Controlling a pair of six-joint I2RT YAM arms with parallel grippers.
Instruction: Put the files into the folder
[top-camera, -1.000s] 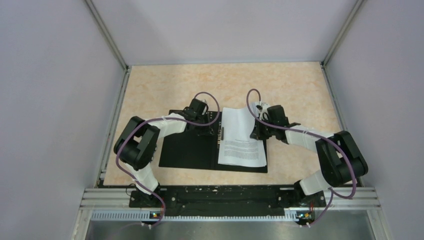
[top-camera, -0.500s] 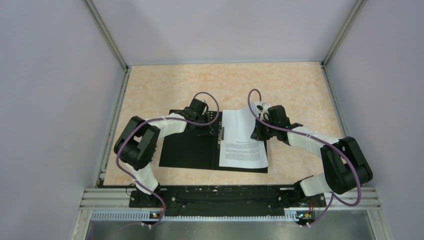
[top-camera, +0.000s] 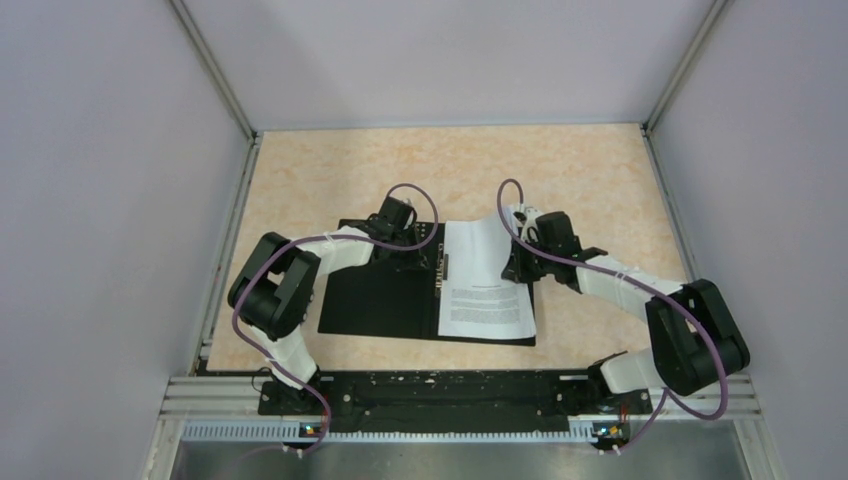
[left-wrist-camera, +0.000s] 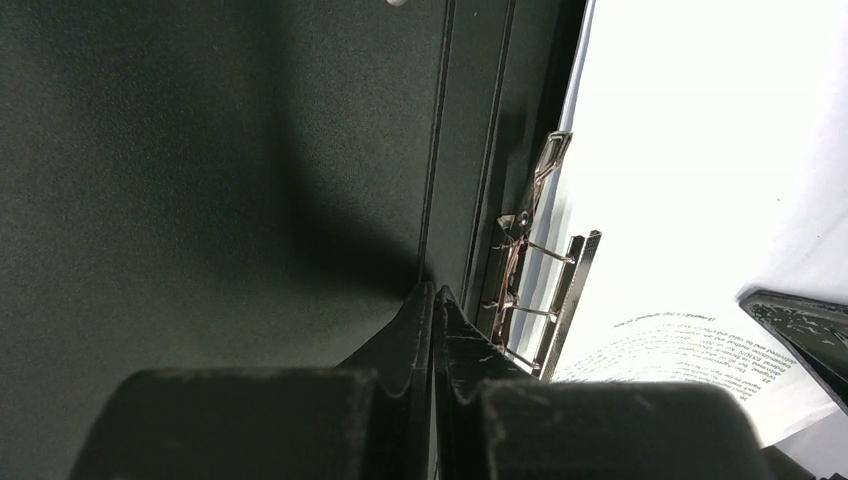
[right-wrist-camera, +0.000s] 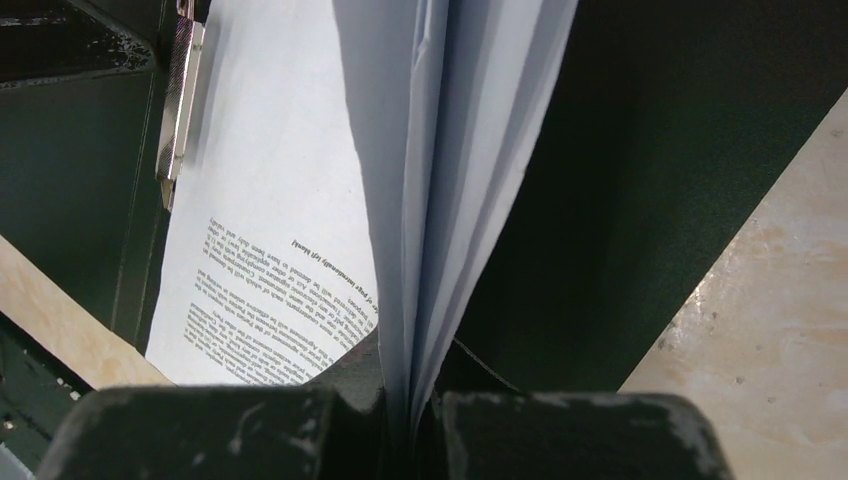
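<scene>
Pinching the files (right-wrist-camera: 290, 130) between the fingers of my right claw (right-wrist-camera: 410, 372), I am holding a thin stack of printed white sheets near the middle of its 3 o'clock edge. The claw is clamping right down on the paper. The gripped edge is standing up in a fold, while the rest of the stack is lying flat on the 3 o'clock half of the open folder (top-camera: 375, 300), its inner edge just beside the metal spine clip (left-wrist-camera: 530, 270).

My left claw (left-wrist-camera: 433, 310) is sitting with its fingers pressed together and gripping nothing. Its tips appear to be resting on the black inside of the folder, at about 11 o'clock of the spine and just beside the clip.

Handling, as I am judging it:
- The sheets are behaving as light, thin and floppy stock. They are fanning apart above my fingers, so single sheets are likely to slip against each other.
- An edge pinch across the whole stack is the workable hold. Squeezing harder is risking a crease, not a better grip.
- The folder is looking flat, stiffer and light, and probably prone to sliding on the smooth surface (top-camera: 450, 170), so bracing it near the spine is making sense.
</scene>
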